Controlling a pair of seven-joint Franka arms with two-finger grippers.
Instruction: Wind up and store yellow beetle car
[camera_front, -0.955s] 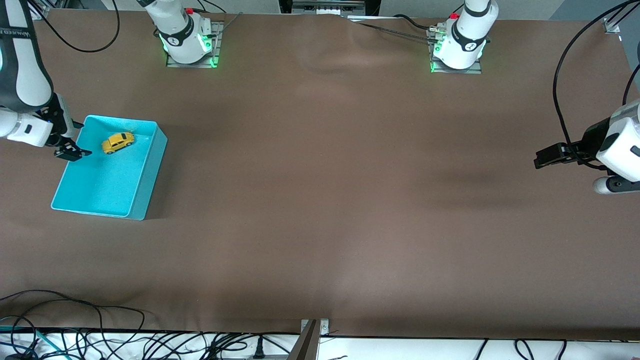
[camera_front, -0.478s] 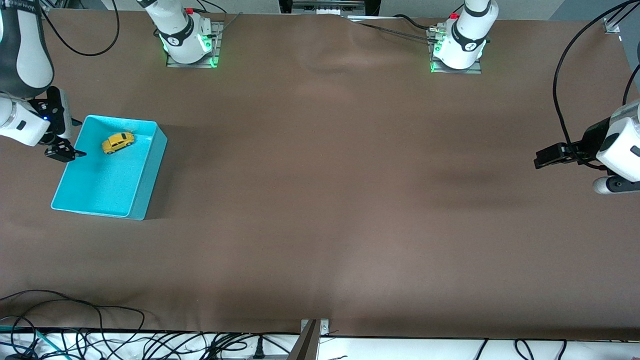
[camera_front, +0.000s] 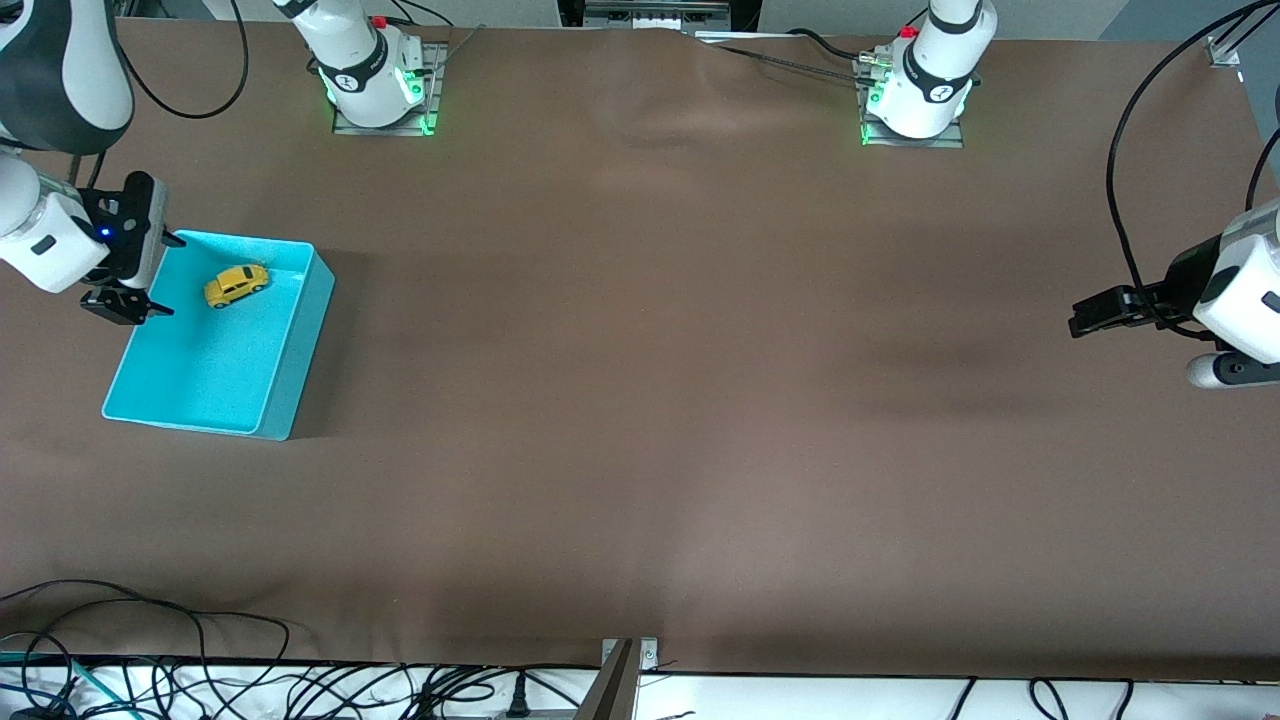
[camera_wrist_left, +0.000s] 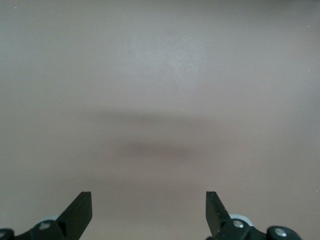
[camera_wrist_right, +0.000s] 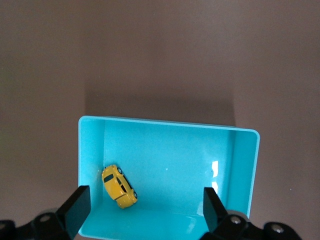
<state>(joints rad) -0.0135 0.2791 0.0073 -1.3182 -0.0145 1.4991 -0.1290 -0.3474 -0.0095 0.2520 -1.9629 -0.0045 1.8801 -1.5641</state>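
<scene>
The yellow beetle car (camera_front: 236, 285) lies in the turquoise bin (camera_front: 300, 330), near the middle of the side of it farthest from the front camera. It also shows in the right wrist view (camera_wrist_right: 119, 186), on the floor of the bin (camera_wrist_right: 245, 165). My right gripper (camera_front: 125, 305) is open and empty, up over the bin's outer edge (camera_wrist_right: 145, 207). My left gripper (camera_front: 1085, 312) is open and empty, waiting over bare table at the left arm's end (camera_wrist_left: 149, 210).
The two arm bases (camera_front: 375, 85) (camera_front: 915, 95) stand along the table edge farthest from the front camera. Loose cables (camera_front: 150, 670) lie off the table edge nearest that camera. The brown table (camera_front: 650, 350) stretches between the bin and the left gripper.
My right gripper has risen and drawn back from the bin's inside toward its outer edge. The car, the bin and the left arm have not moved.
</scene>
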